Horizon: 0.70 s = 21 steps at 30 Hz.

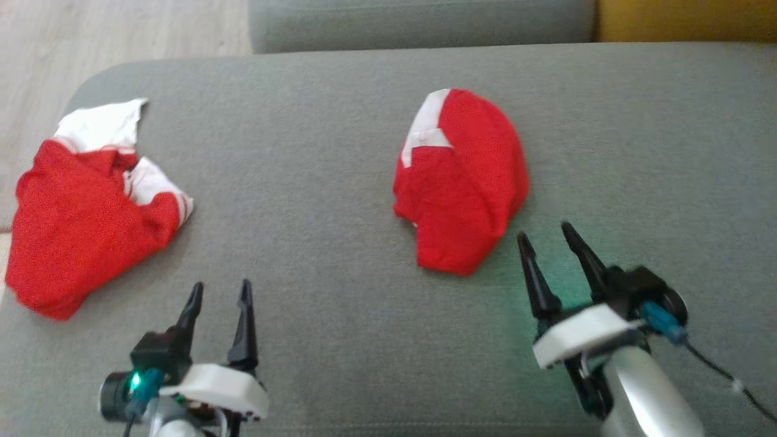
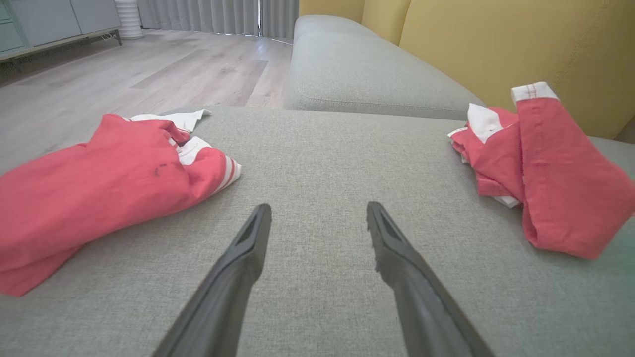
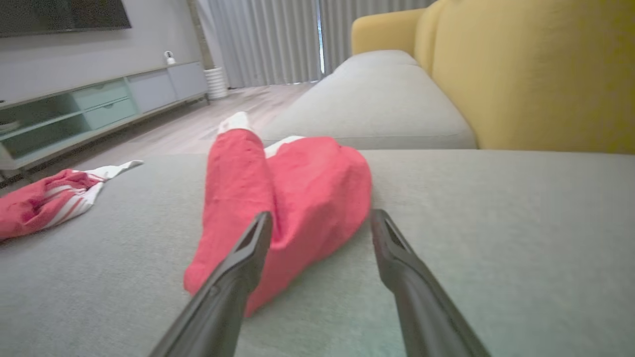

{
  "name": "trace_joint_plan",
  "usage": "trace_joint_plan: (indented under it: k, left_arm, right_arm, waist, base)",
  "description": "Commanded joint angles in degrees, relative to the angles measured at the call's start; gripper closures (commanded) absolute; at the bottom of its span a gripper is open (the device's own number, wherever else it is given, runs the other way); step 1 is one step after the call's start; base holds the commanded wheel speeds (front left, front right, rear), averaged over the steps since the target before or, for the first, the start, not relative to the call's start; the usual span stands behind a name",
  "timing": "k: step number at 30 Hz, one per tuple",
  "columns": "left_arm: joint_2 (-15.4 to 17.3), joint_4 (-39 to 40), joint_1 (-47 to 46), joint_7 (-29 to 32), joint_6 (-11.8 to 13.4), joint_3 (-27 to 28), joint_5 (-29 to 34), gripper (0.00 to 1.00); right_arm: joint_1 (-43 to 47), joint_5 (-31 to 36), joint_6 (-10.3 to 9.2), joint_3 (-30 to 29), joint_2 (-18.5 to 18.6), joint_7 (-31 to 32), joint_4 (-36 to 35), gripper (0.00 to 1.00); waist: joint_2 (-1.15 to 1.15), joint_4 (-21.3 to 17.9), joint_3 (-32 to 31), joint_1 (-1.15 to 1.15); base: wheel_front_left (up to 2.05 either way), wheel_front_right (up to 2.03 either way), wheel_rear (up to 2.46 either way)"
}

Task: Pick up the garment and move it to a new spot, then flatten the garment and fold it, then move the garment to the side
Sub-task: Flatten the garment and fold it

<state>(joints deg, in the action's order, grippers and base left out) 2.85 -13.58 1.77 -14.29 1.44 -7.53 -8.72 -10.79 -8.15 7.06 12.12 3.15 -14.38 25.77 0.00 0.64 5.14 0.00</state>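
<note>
At the near edge of the grey woven sofa cushion point(image 1: 315, 182), the robot's left end effector point(image 1: 221, 285) and right end effector point(image 1: 544, 232) hovered with dark fingers spread wide, both released and empty. Just past the right one's tips, around the cushion's middle, lay a rounded red cloth garment with a white collar patch point(image 1: 461, 182), loosely doubled over on itself and not gripped. A crumpled red garment with white striped sleeves point(image 1: 85, 224) sprawled at the cushion's left end, its cloth reaching the rim. Beyond the cushion's far edge were another grey seat cushion point(image 1: 419, 24), a mustard-yellow backrest point(image 1: 686, 18) and a pale wooden floor point(image 1: 121, 30).

The pickup appeared not yet begun. With two look-alike garments on the cushion, a reach could go to the wrong one. A shallow pinch could take only the top layer and let the loose folds spill open in the lift, while a deep one could snag the cushion's weave. The left-end garment, so near the rim, could slide to the floor if nudged.
</note>
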Motion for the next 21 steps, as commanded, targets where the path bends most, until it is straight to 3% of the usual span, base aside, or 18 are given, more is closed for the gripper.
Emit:
trace_joint_plan:
  k: [1,11,20,21]
  left_arm:
    - [0.04,1.71,-3.0,-0.71,-0.02,1.08,-0.48,0.0]
    - [0.03,0.98,-5.01,-0.71,0.12,-3.3,-2.45,0.0]
    - [0.03,0.91,-5.55,-0.71,0.23,-4.07,-3.42,0.0]
    - [0.03,0.92,-5.71,-0.71,0.28,-4.15,-3.52,0.0]
  right_arm:
    - [-4.76,0.12,0.43,1.94,-0.27,-0.61,-1.12,0.0]
    - [-19.18,-0.05,0.43,3.69,-0.27,3.4,9.72,0.0]
    - [-25.3,0.58,0.43,3.3,-0.27,4.61,16.71,0.0]
    - [-25.51,0.37,0.43,3.54,-0.27,4.51,17.14,0.29]
  waist:
    - [0.0,2.03,1.43,0.0]
    - [0.0,10.41,4.73,0.0]
    - [0.0,12.94,6.27,0.0]
    - [0.0,13.0,6.37,0.0]
  base:
    - [0.0,0.0,0.0]
    - [0.0,0.0,0.0]
    - [0.0,0.0,0.0]
    - [0.0,0.0,0.0]
